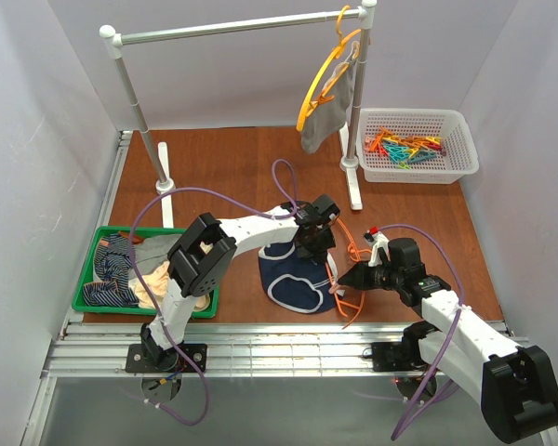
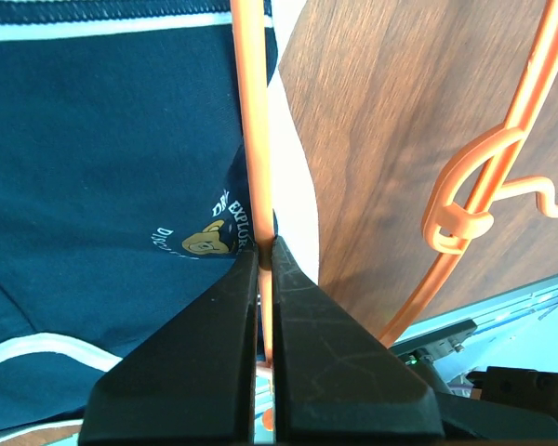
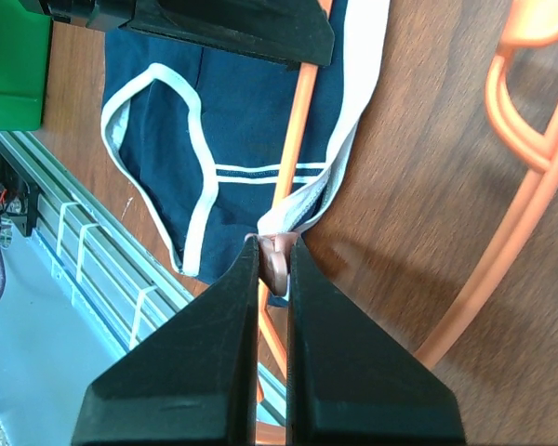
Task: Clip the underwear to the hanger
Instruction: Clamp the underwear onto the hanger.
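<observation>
**On the bench, both pincers grip the hanger**

From above, the underwear lies flat near the front edge of the bench, between the two arms. The hanger lies along its right side, partly over the cloth. The left pincer points down at the top of the underwear, and the right pincer comes in from the right, just beside the cloth. A green tray of other clothes sits to the left. A white basket of coloured pegs stands at the back right, next to a rail with a yellow hanger carrying grey underwear.

At the left wrist, the fingers are pressed together on the hanger's thin straight bar, which runs over the navy cloth beside a small printed badge. The hook end rests on bare wood to the right.

At the right wrist, the fingers are pinched narrow on a small pale knob on the hanger's bar, touching the white-edged corner of the underwear.
</observation>
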Robot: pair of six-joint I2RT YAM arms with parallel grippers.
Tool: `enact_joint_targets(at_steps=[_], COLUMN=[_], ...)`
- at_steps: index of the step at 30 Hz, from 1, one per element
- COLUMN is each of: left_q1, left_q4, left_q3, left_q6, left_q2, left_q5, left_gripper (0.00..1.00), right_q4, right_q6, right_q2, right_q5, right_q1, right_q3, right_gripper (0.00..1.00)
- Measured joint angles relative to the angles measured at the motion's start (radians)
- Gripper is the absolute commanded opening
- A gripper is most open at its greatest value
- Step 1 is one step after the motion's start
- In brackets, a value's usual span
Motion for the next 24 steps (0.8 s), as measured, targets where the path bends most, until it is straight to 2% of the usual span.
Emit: enact_joint_targets(at_steps=[18, 24], left_q1=[0.003, 0.005], left_q4=[0.053, 0.072], left_q3=[-0.017, -0.017], left_q6=[-0.013, -0.006], left_q2=[-0.002, -0.002], left_q5=[0.015, 0.027], left_gripper=[0.00, 0.00], right_q4=[0.005, 0.004], right_q6=[-0.003, -0.007], right_q2=[0.000, 0.000], right_q5=[0.012, 0.020], right_q1=[-0.002, -0.004], right_q3=[0.000, 0.000], right_gripper=[0.01, 0.07])
